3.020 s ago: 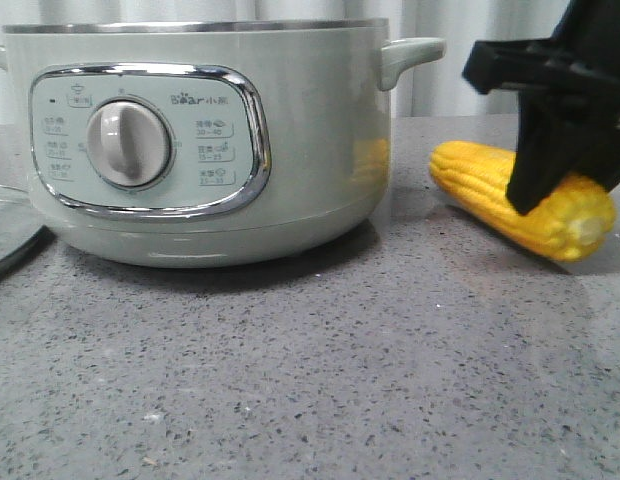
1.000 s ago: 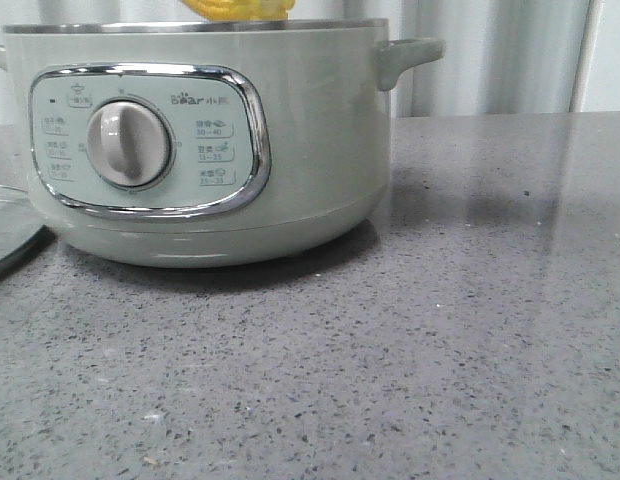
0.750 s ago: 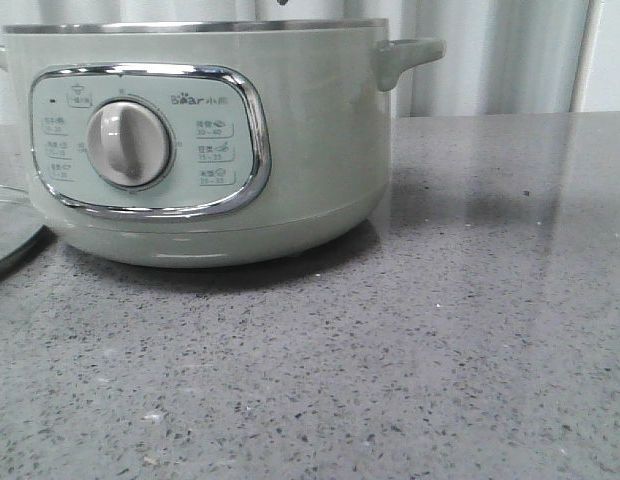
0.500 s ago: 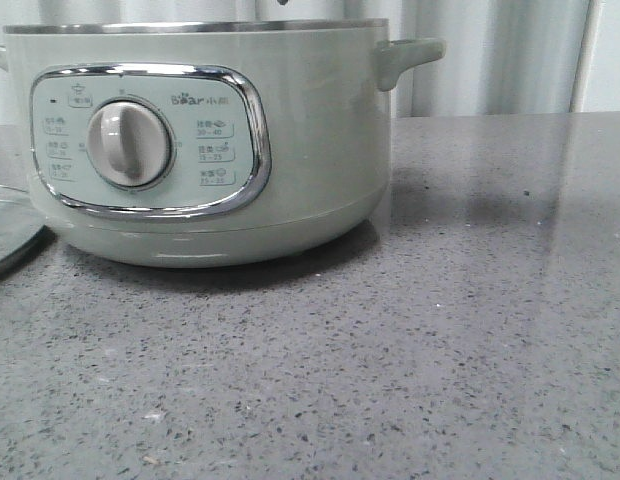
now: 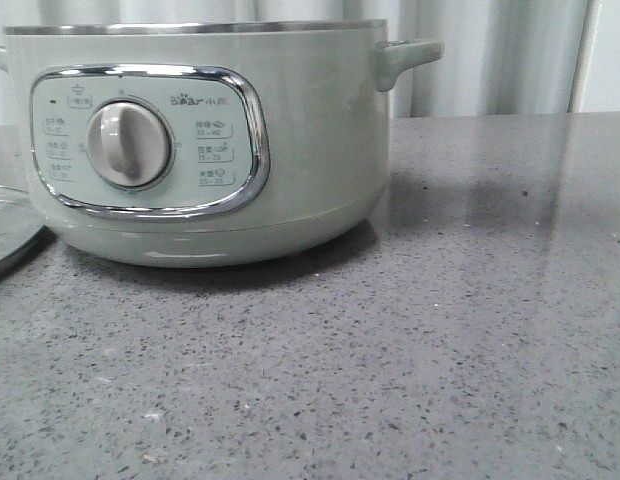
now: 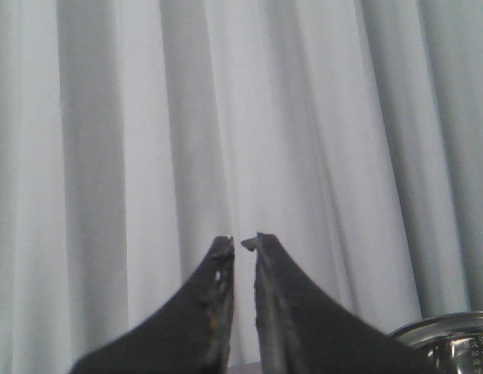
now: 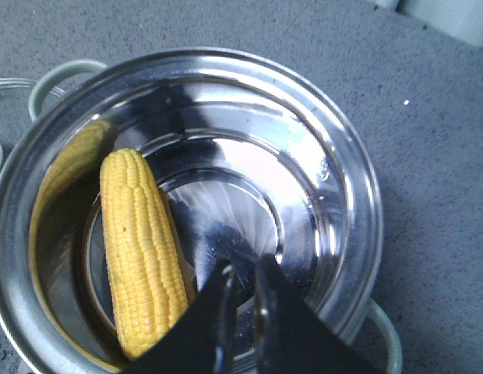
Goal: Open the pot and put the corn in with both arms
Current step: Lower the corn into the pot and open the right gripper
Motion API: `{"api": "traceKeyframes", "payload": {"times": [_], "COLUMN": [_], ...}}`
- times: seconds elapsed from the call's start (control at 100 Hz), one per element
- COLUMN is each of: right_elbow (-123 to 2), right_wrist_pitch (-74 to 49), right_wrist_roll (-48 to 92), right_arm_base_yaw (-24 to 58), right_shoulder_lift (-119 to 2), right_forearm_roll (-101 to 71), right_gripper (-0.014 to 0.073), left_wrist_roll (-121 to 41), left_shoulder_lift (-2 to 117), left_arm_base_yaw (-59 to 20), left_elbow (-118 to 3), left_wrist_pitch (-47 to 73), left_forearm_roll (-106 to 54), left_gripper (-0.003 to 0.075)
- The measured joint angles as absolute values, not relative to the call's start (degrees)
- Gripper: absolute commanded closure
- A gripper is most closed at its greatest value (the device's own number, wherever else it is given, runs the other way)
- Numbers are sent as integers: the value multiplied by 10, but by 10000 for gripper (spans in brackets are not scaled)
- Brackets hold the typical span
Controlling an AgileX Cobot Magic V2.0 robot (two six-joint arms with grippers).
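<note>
Grey speckled counter (image 5: 470,330); right end effector (image 7: 242,274) nearly closed, empty, above pot (image 7: 335,156); corn (image 7: 140,249) inside; left end effector (image 6: 241,245) likewise.

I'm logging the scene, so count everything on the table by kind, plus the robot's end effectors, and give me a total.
Electric cooker pot: 1
Corn cob, lying inside the pot: 1
Glass lid, on the countertop beside the pot: 1
End effectors: 2, the left end effector and the right end effector
Total: 5
</note>
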State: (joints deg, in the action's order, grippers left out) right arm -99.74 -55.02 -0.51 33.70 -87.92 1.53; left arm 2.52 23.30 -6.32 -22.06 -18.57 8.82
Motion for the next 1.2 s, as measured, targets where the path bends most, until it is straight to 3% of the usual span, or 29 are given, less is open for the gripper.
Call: {"api": "traceKeyframes", "payload": {"times": [0.27,0.48,0.95,1.2], "right_elbow": [-992,-913,-531,-360], "right_wrist_pitch": [-549,-515,-305,-278], "right_wrist_roll": [-4,0,0,0], "right_arm_base_yaw": [337,337,337,337], "right_shoulder_lift": [-838,-777,-475,-247], "right_forearm_roll": [32,37,64,81], "right_gripper": [653,653,653,653], "left_wrist_roll": [27,28,28,28], "left_shoulder_lift": [177,163,120,110], "left_arm_base_yaw": [-63,-63,-63,-63], "left_elbow": [-221,-222,-193,-157], "left_wrist_pitch": [-97,-31,21,21], "left_forearm_roll": [67,41,32,26], "left_gripper": [741,741,741,741]}}
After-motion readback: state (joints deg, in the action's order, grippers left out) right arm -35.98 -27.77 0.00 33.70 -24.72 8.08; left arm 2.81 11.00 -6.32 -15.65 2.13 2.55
